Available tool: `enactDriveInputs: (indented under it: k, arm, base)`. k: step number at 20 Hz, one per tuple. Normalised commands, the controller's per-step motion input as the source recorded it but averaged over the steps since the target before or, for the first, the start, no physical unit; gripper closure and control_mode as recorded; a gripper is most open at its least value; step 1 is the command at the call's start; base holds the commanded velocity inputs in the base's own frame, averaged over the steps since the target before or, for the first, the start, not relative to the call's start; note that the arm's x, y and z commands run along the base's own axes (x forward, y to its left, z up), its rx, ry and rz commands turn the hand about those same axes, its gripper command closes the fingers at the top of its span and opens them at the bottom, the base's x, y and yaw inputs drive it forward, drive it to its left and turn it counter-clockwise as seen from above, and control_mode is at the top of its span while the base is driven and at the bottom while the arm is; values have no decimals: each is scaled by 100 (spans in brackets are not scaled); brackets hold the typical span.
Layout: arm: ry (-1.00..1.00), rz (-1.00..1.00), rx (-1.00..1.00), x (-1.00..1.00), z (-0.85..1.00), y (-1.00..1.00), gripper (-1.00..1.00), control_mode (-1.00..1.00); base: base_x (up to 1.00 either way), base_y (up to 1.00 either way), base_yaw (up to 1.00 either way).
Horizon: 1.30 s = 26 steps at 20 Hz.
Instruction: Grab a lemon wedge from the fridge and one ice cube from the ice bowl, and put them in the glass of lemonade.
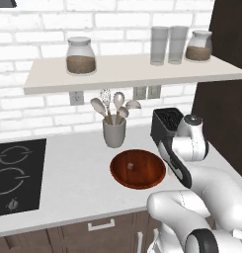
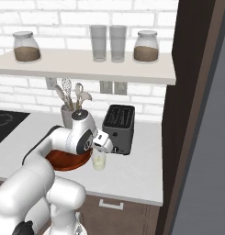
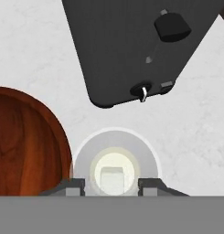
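Glass of lemonade (image 3: 114, 160) sits on the table (image 3: 35, 50) between the ice bowl (image 3: 26, 141) and the black toaster (image 3: 131, 45), just beside the bowl's rim. Hand view looks straight down into it: pincer (image 3: 111, 185) hangs directly above the mouth, finger tips spread to either side of the opening, nothing clamped between them. A pale square block, likely the ice cube (image 3: 112, 177), shows inside the glass, centred between the tips. My read: this is the drop step, pincer parted over the glass so the cube falls in rather than onto the table.

Right base view agrees: hand (image 2: 104, 146) tilted down over the glass (image 2: 99, 160), toaster (image 2: 118, 128) just behind, bowl (image 2: 68, 161) mostly hidden by the arm.

Left base view: bowl (image 1: 138, 168) in front of the grey utensil cup (image 1: 114, 132), one small pale piece (image 1: 131, 166) left near its middle, probably another cube. The arm covers the glass here, and the toaster (image 1: 167, 121) is partly cut off by it.

Hard to make out:
- whether the cube is floating or still falling
- any lemon wedge in the glass; I can't see one, so can't say whether that half is done
- the cube against the pale liquid, low contrast
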Motion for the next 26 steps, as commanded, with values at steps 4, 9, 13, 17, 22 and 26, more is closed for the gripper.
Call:
enactDriveInputs:
  k: [4, 9, 13, 17, 22, 26]
  arm:
    - [0, 0, 0, 0, 0, 0, -100, -100]
    - [0, 0, 0, 0, 0, 0, -100, -100]
    - [0, 0, 4, 0, 9, -4, -100, -100]
    - [-1, 0, 8, -7, 12, -11, -100, -100]
    - [-8, 0, 6, -37, 19, 0, -100, -100]
    - [-12, 0, 4, -65, 23, 3, -100, -100]
  base:
    - [0, 0, 0]
    - [0, 0, 0]
    - [0, 0, 0]
    - [0, 0, 0]
    - [0, 0, 0]
    - [0, 0, 0]
